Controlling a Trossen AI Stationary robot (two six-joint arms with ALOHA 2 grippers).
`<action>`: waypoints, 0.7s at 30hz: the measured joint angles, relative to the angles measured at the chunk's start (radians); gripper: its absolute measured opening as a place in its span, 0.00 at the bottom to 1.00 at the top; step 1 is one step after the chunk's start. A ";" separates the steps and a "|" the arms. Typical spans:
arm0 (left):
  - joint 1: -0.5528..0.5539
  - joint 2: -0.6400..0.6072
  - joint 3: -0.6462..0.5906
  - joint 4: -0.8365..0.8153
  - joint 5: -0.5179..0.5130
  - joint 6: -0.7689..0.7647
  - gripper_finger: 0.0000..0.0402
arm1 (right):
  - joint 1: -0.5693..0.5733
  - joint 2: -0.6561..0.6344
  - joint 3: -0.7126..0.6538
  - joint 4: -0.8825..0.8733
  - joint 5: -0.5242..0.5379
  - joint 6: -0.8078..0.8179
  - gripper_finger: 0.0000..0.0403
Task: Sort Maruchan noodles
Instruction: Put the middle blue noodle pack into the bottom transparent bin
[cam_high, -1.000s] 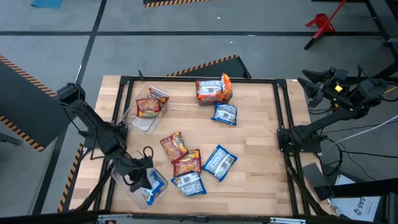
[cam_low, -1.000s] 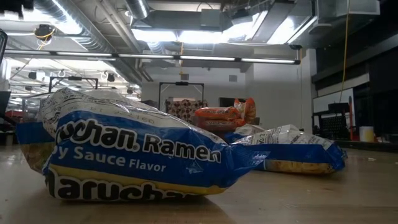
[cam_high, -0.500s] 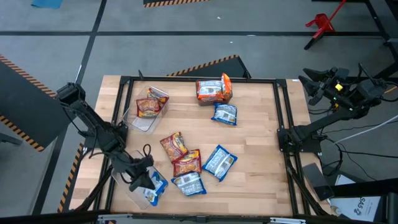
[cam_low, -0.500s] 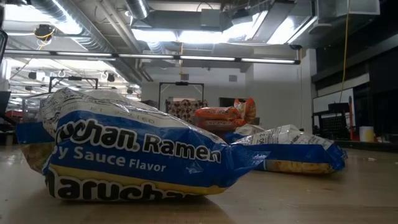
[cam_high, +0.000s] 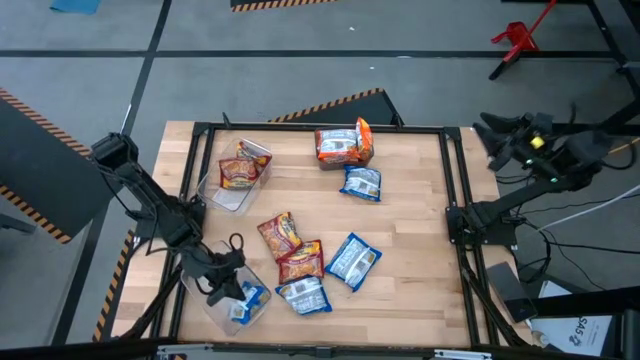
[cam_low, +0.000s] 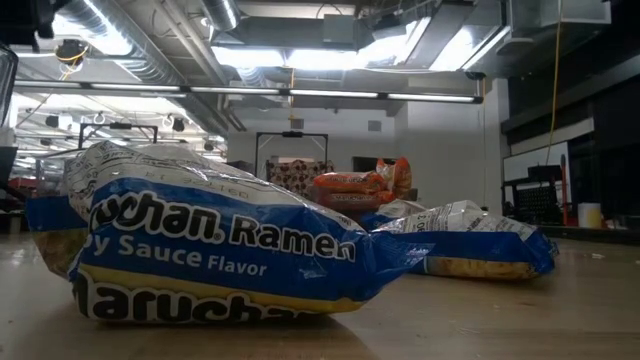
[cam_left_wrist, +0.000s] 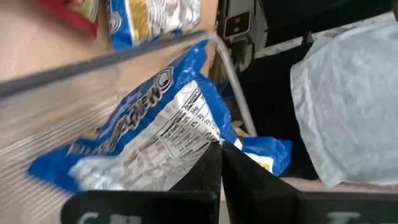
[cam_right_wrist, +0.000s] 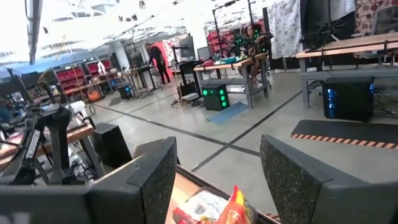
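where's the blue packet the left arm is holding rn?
High view: the blue packet sits in the clear bin at the table's front-left corner, pinched by the left tool, just left of the loose blue packet.

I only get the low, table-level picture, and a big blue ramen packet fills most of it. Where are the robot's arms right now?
Observer: The left gripper is at the table's near left corner, shut on a blue packet over a clear bin.
Operator: And the other arm?
Observer: The right gripper hangs off the table's right side, open and holding nothing.
Operator: Is anything sorted yet?
Observer: A second clear bin toward the far left holds red-orange packets.
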 joint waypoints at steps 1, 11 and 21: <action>0.000 0.000 -0.013 0.017 0.007 0.000 0.00 | 0.000 0.009 -0.023 0.019 0.000 -0.002 0.54; 0.000 0.000 -0.068 0.143 0.016 0.003 0.00 | 0.000 0.237 -0.134 0.215 -0.052 0.001 0.54; 0.000 0.000 -0.068 0.341 0.036 0.091 0.00 | -0.259 0.607 -0.065 0.505 -0.566 0.001 0.54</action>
